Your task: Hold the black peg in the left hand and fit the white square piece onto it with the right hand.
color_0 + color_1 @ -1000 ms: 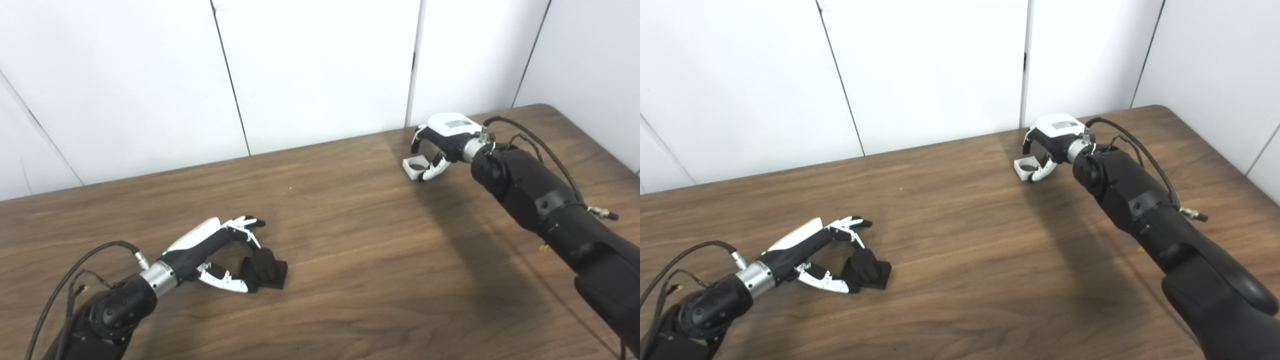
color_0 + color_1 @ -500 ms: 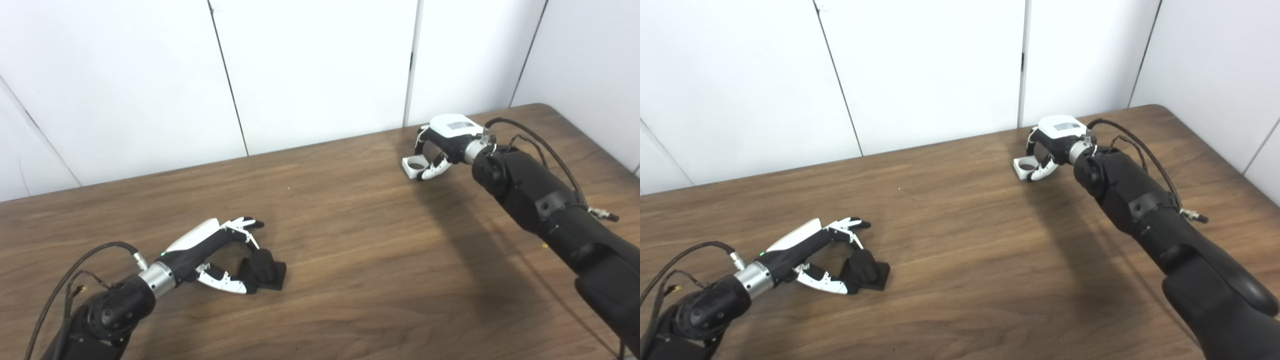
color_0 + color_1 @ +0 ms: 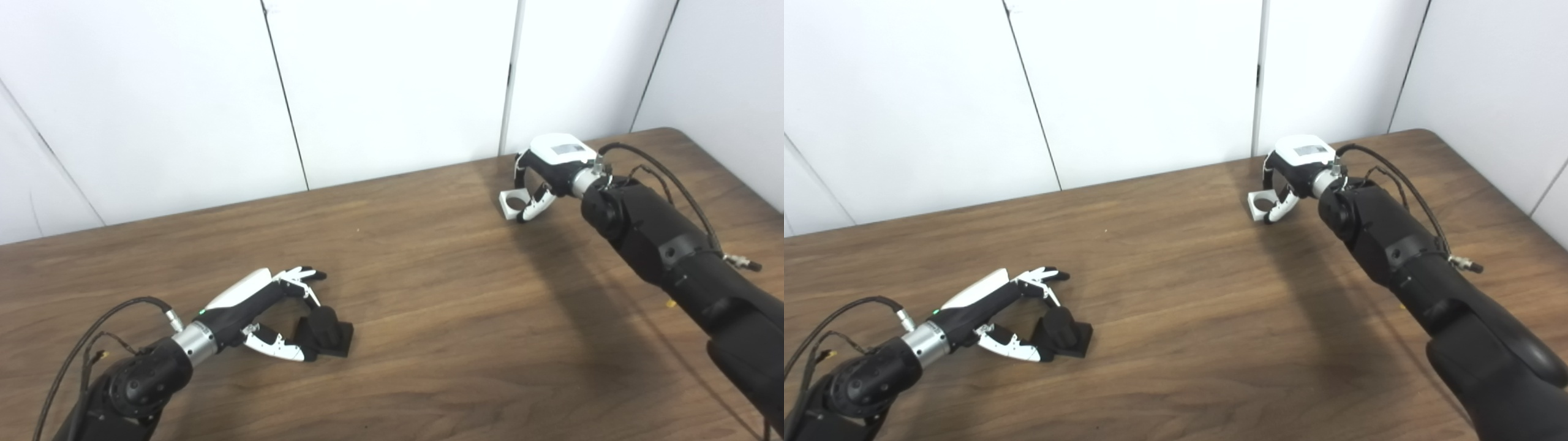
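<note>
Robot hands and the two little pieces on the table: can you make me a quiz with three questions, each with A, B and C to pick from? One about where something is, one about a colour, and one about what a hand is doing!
1. Where is the black peg?
A. On the table by the left hand
B. Far back by the right hand
C. Stuck on the wall

2. What colour is the square piece with the round hole?
A. Red
B. White
C. Green

3. What is the right hand doing?
A. Lying flat, far from everything
B. Curling its fingers around the white piece
C. Holding the black peg

Answers:
1. A: the peg lies on the brown table, between the fingers of the left hand.
2. B: it looks white against the dark wood.
3. B: its fingers and thumb close on the piece's sides.
</note>
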{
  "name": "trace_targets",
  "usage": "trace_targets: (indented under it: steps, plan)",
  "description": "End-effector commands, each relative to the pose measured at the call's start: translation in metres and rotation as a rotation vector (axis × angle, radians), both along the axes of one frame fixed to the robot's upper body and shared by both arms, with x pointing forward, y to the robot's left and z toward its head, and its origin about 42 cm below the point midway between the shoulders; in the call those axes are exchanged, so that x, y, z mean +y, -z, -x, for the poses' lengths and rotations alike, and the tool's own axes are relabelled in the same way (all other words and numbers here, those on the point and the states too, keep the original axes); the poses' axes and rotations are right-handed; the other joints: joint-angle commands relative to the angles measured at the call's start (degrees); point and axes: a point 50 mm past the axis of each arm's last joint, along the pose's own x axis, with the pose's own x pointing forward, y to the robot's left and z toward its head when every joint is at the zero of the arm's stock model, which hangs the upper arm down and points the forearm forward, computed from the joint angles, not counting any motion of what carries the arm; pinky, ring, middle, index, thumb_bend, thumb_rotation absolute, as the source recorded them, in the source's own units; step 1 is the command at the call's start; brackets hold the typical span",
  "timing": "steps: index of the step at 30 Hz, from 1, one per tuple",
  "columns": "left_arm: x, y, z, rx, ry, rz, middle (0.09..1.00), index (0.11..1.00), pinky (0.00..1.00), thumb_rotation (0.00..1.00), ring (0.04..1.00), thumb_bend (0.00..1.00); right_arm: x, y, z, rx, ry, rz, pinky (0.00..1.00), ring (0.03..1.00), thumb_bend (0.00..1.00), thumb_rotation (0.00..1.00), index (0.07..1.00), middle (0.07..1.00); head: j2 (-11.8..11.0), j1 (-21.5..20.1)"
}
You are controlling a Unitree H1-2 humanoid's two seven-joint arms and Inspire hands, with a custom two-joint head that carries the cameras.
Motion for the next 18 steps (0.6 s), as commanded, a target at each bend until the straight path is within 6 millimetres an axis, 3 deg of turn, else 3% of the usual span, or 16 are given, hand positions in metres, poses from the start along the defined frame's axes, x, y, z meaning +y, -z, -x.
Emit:
trace_targets:
  steps: [1, 7, 18]
  plan:
    - [0.011, 0.018, 0.010, 0.060, 0.020, -0.108, 0.946, 0.491, 1.00, 0.08, 1.000, 0.52, -0.019, 0.028, 0.015, 0.108, 0.038, 0.060, 0.97, 0.931, 0.52, 0.14, 0.483, 0.864, 0.0, 0.1]
    - [0.010, 0.018, 0.010, 0.057, 0.021, -0.108, 0.945, 0.491, 1.00, 0.08, 1.000, 0.52, -0.019, 0.024, 0.016, 0.077, 0.045, 0.002, 0.97, 0.930, 0.52, 0.13, 0.482, 0.856, 0.1, 0.4]
    - [0.005, 0.021, 0.008, 0.055, 0.024, -0.100, 0.948, 0.492, 1.00, 0.08, 1.000, 0.52, -0.014, -0.025, 0.029, 0.021, 0.013, -0.096, 0.98, 0.948, 0.52, 0.13, 0.483, 0.870, 0.3, 2.8]
